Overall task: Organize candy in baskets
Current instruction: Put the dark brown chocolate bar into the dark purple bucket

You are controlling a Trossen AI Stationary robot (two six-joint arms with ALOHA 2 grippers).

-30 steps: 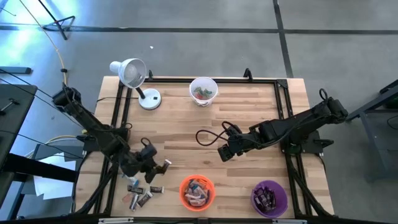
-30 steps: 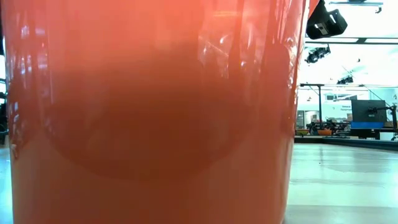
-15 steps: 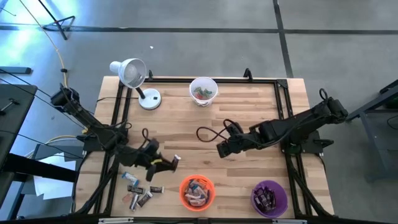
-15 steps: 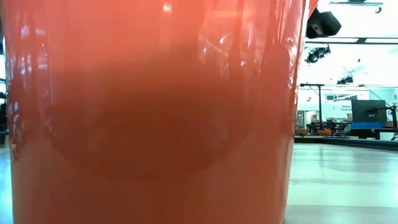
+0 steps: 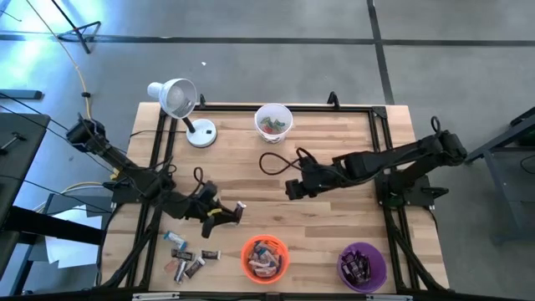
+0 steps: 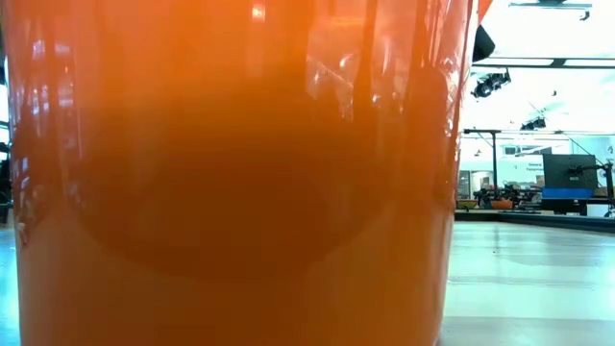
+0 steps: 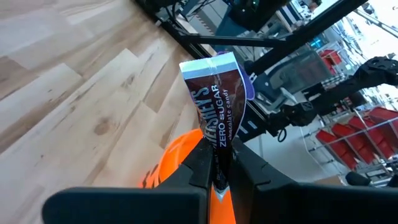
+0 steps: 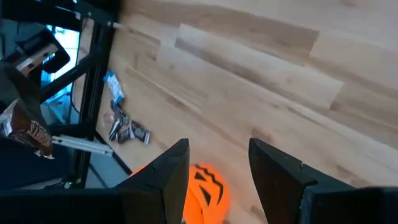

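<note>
My left gripper (image 5: 226, 215) is shut on a dark brown wrapped candy bar (image 7: 217, 106), above the table just left of the orange basket (image 5: 265, 257). That basket fills the low view (image 6: 231, 173). My right gripper (image 5: 291, 191) is open and empty over the table's middle; its fingers also show in the right wrist view (image 8: 217, 168). The purple basket (image 5: 361, 265) stands at the near right and the white basket (image 5: 273, 122) at the far edge, each with candy inside. Several loose candies (image 5: 188, 255) lie on the table near the front left. My left gripper pinches one end of the brown bar's wrapper (image 7: 219, 163) between its two fingers. The fingers point toward the table's right, and the bar stands up from the fingertips, across the way they point. The bar is lifted clear of the table, with its silver crimped end (image 7: 208, 64) farthest from the fingers.
A white desk lamp (image 5: 180, 104) stands at the far left corner. A black cable loop (image 5: 276, 161) sticks out from my right arm, above the wood. A black frame runs along the table's edges. Bare wood lies between the white basket and the near baskets.
My left gripper has carried the brown bar toward the table's right and a little toward the far edge, away from the loose candies and nearer the orange basket. My right gripper has gone toward the table's left and far edge.
</note>
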